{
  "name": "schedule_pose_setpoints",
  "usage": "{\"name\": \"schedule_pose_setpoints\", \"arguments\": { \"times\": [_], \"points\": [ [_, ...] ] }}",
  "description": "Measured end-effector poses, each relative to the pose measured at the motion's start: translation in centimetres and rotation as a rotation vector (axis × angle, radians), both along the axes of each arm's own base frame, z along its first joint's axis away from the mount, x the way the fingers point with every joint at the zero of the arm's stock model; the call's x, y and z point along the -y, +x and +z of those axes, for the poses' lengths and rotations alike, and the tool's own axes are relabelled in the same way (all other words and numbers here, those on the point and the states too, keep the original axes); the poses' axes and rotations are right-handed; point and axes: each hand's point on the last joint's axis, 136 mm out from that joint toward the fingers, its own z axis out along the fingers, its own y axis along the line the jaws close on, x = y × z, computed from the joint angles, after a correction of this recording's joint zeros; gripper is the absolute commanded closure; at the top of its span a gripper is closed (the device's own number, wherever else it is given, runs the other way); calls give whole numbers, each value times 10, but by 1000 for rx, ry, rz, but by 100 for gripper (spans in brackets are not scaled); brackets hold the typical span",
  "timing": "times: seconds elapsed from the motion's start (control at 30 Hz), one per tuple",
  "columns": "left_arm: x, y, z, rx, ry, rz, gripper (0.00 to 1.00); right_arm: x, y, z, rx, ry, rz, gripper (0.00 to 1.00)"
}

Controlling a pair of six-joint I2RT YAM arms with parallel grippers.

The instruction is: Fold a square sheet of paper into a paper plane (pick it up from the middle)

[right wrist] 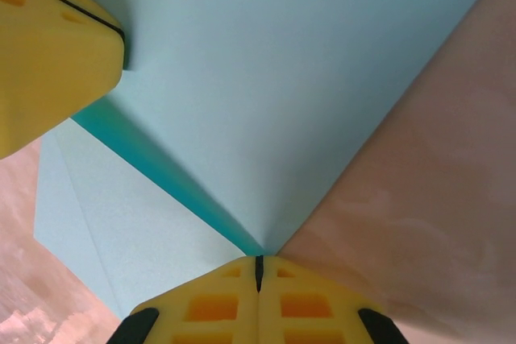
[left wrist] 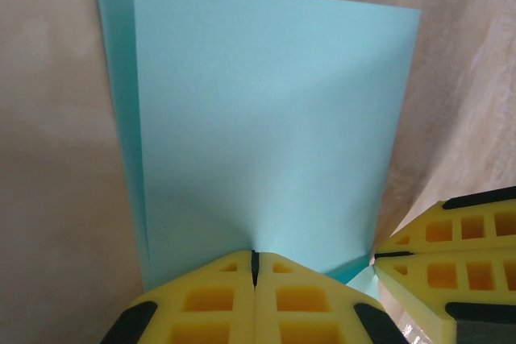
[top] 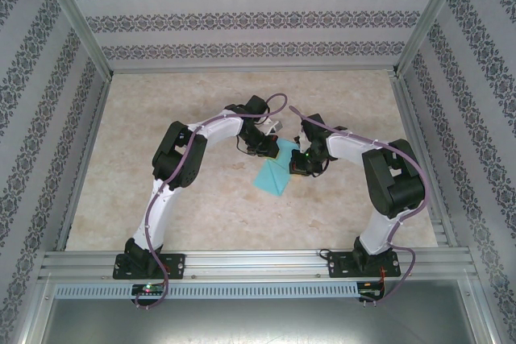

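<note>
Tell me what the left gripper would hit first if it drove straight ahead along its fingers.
The left gripper is shut on the turquoise paper, so that folded sheet lies directly ahead and would be pushed first. Beyond its far edge I see table, though depth is unclear.

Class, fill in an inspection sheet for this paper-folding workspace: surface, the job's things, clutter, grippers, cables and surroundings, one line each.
Surface: beige marbled tabletop, flat and even.
Job's things: thin turquoise-blue paper sheet, folded over with its layer edges offset, mid-table between the two arms.
Clutter: nothing seen.
Grippers: left gripper and right gripper sit close together, yellow fingers shut on the paper.
Cables: purple cables run along both arms and loop above the wrists, away from the paper.
Surroundings: patterned wall panels on three sides; aluminium frame at the near edge.
</note>
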Motion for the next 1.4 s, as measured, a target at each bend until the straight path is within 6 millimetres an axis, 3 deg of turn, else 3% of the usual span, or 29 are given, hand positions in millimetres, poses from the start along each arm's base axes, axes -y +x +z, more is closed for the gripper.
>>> {"name": "schedule_pose_setpoints", "arguments": {
  "times": [0.37,0.6,1.4],
  "points": [
    [1,-1,0,-5,-5,-3,100,-7,9,5,17,2,14,100],
    [1,-1,0,-3,-5,-4,100,-3,6,-4,-3,-24,25,100],
    [2,0,0,-4,-8,-6,100,2,6,-4,4,-52,19,100]
  ]
}}
